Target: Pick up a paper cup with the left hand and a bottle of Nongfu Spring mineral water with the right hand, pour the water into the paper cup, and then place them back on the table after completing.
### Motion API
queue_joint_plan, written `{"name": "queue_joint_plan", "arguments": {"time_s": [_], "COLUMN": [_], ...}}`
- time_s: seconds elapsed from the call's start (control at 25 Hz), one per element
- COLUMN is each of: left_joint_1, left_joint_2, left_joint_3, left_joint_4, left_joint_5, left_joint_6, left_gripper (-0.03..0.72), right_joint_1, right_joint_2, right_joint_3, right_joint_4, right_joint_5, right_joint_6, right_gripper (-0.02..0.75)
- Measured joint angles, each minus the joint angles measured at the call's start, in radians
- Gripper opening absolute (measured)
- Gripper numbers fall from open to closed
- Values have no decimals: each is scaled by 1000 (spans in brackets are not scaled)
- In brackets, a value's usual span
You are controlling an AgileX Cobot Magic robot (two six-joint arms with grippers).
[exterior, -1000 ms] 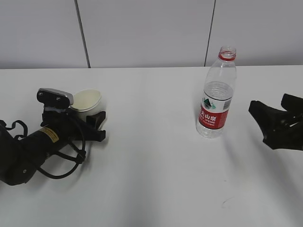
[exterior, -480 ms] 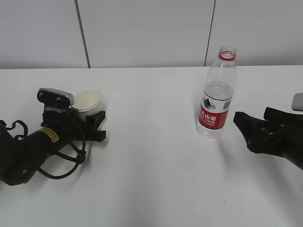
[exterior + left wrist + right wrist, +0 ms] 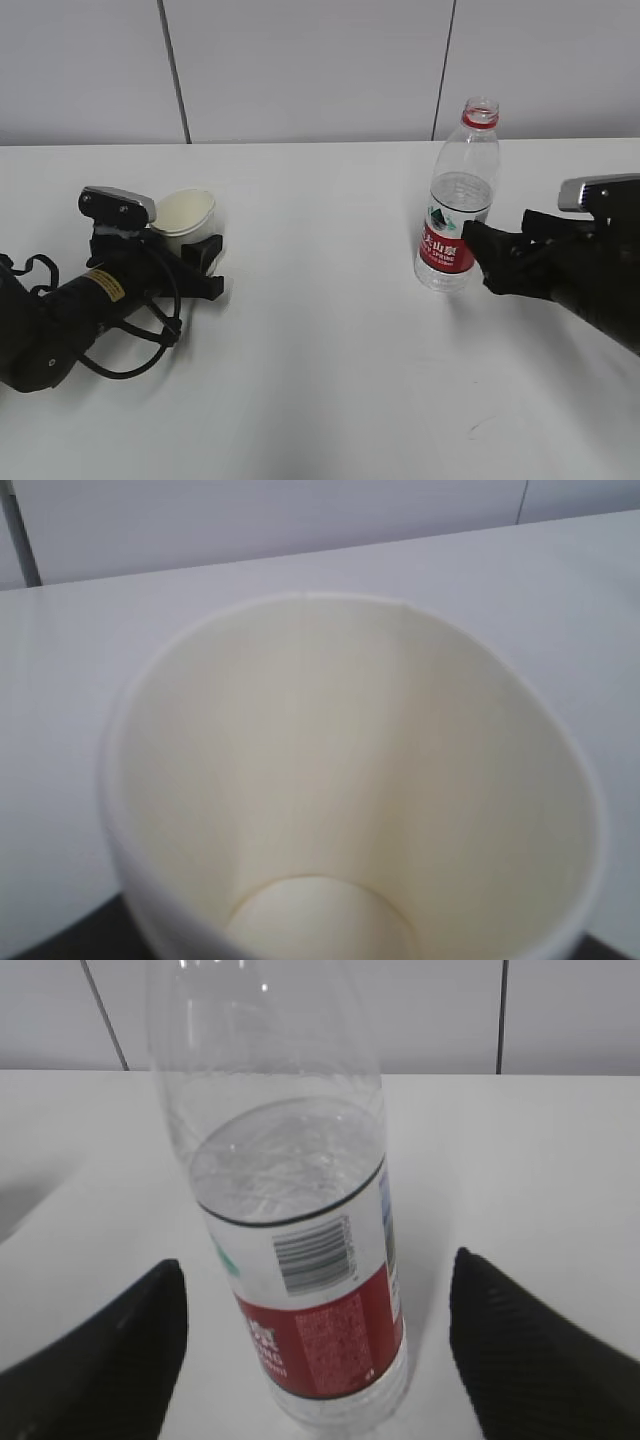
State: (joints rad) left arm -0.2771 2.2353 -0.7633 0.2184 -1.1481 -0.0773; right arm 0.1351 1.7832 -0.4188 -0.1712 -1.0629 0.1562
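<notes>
A white paper cup [image 3: 184, 214] stands on the white table [image 3: 320, 390] at the left, between the fingers of my left gripper [image 3: 203, 267], which looks shut on it low down. The cup [image 3: 350, 780] fills the left wrist view and is empty; the fingers show in part at the bottom corners there. The Nongfu Spring bottle [image 3: 457, 215], clear with a red label and no cap, stands upright right of centre, part full of water [image 3: 285, 1170]. My right gripper [image 3: 482, 258] is open at the bottle's right side. In the right wrist view the bottle [image 3: 310, 1290] stands between the spread fingers [image 3: 130, 1350], untouched.
A pale panelled wall [image 3: 300, 70] runs behind the table's far edge. Black cables [image 3: 150, 345] loop off the left arm near the front left. Bare white tabletop lies between cup and bottle.
My right gripper has moved left from the table's right edge up to the bottle, its open fingers now at the label. The left arm, cup and bottle have not moved.
</notes>
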Motion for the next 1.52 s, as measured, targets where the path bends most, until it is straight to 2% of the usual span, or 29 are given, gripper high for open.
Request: {"name": "queue_joint_plan", "arguments": {"time_s": [0.28, 1.2, 1.52], "left_joint_1": [0, 0, 0], "left_joint_2": [0, 0, 0], "left_joint_3": [0, 0, 0], "left_joint_4": [0, 1, 65], "left_joint_5": [0, -1, -2], "left_joint_6": [0, 0, 0], "left_gripper": [358, 356, 356], "right_joint_1": [0, 0, 0], "right_joint_2": [73, 254, 287], "right_joint_3": [-80, -276, -313], "right_joint_4": [-36, -88, -90], "right_joint_5": [44, 33, 22], "right_joint_6": [-2, -2, -4], "right_gripper": [608, 609, 578]}}
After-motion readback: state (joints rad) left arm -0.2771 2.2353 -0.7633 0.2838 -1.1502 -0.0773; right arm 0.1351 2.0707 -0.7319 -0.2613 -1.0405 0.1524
